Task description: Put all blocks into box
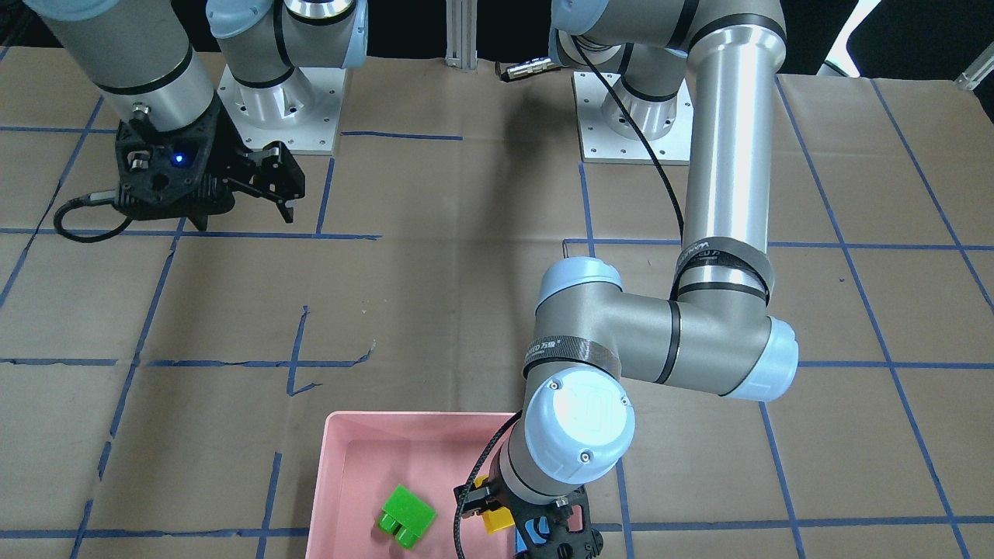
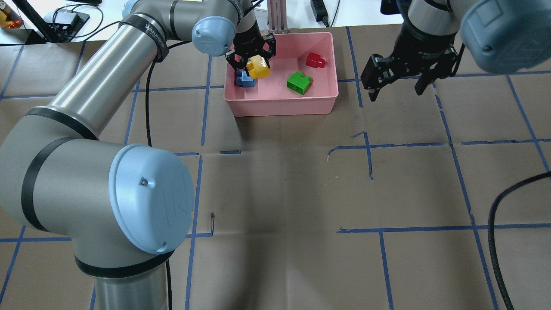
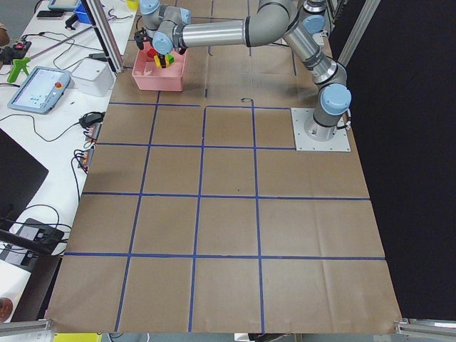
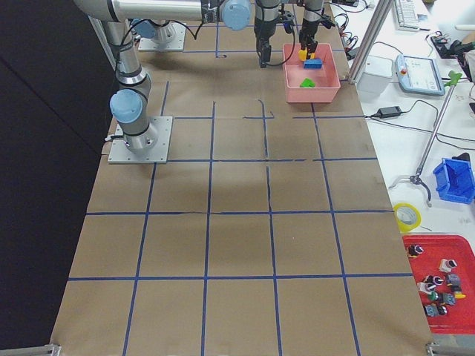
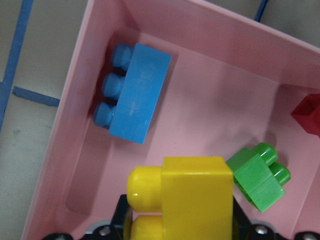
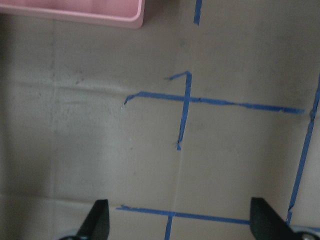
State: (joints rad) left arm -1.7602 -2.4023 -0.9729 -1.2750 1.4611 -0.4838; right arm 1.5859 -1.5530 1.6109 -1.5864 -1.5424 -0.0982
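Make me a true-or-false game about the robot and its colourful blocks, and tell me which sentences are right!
1. The left gripper holds the yellow block. True.
2. The green block lies outside the box. False: it lies inside the box.
3. The right gripper is open and holds nothing. True.
4. The right gripper is squeezing the red block. False: the red block lies in the box, away from that gripper.
5. The blue block lies in the box, against one wall. True.
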